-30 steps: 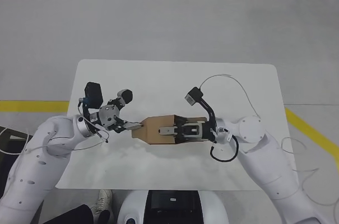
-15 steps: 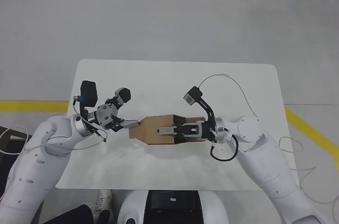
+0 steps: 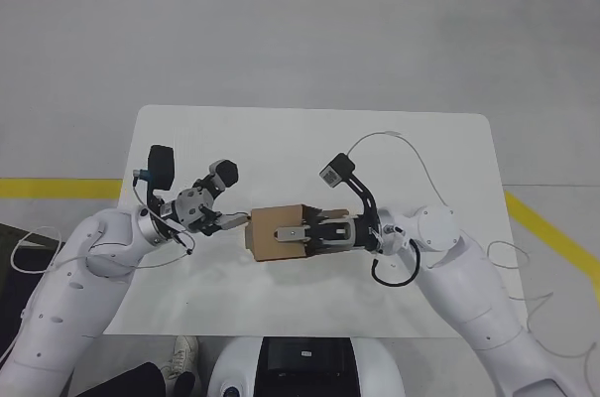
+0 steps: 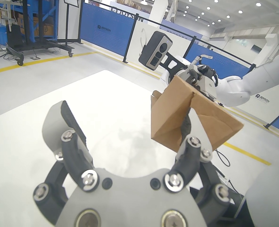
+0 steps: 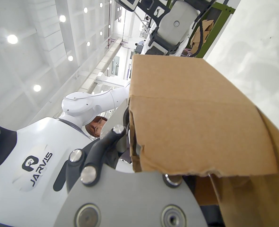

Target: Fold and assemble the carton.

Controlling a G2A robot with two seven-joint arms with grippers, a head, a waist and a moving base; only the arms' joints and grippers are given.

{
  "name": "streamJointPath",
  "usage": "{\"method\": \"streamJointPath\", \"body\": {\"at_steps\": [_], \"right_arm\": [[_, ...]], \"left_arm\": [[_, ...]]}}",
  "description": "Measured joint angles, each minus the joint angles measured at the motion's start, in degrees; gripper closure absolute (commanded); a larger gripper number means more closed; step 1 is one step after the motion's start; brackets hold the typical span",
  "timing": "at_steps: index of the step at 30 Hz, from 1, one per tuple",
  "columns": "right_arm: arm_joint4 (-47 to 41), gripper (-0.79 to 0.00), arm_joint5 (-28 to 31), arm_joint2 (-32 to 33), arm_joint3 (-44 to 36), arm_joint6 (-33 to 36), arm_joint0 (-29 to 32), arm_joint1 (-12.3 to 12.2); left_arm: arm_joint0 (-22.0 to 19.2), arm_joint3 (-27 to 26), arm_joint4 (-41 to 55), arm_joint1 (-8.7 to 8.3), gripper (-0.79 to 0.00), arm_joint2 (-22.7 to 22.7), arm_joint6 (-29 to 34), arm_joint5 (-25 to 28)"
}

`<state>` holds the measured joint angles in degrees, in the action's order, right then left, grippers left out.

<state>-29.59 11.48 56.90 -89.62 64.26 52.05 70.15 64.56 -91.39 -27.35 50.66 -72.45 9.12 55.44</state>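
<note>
Two grippers meet at the carton (image 3: 272, 238), one at each end. My right gripper (image 3: 294, 234) is pinching it: one silver finger lies flat along the top panel, and its partner is hidden under the cardboard. From the right wrist camera, the brown panel sits just over the palm, with its ragged edge nearest the palm and a crease running across it farther out.

My left gripper (image 4: 130, 114) is spread wide. One finger (image 4: 196, 128) rests against the end of the carton that faces it, right at the seam where two flaps come together. The other finger (image 4: 67, 119) stands well apart from the carton with nothing against its pad. That end reads as still partly open, with one small flap sticking out at the far side.

The carton lies roughly level between the two tools and looks lifted off the table (image 3: 428, 149); I cannot tell whether any edge touches it. A thin white cable (image 3: 419, 147) loops on the table beyond the right arm.
</note>
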Motion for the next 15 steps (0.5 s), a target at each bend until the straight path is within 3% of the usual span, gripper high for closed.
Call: {"method": "streamJointPath", "body": {"at_steps": [15], "right_arm": [[-1.78, 0.000, 0.17, 0.57, 0.85, -0.92, 0.23, 0.14]], "left_arm": [[1.29, -2.15, -0.83, 0.16, -0.785, -0.92, 1.50, 1.43]]}}
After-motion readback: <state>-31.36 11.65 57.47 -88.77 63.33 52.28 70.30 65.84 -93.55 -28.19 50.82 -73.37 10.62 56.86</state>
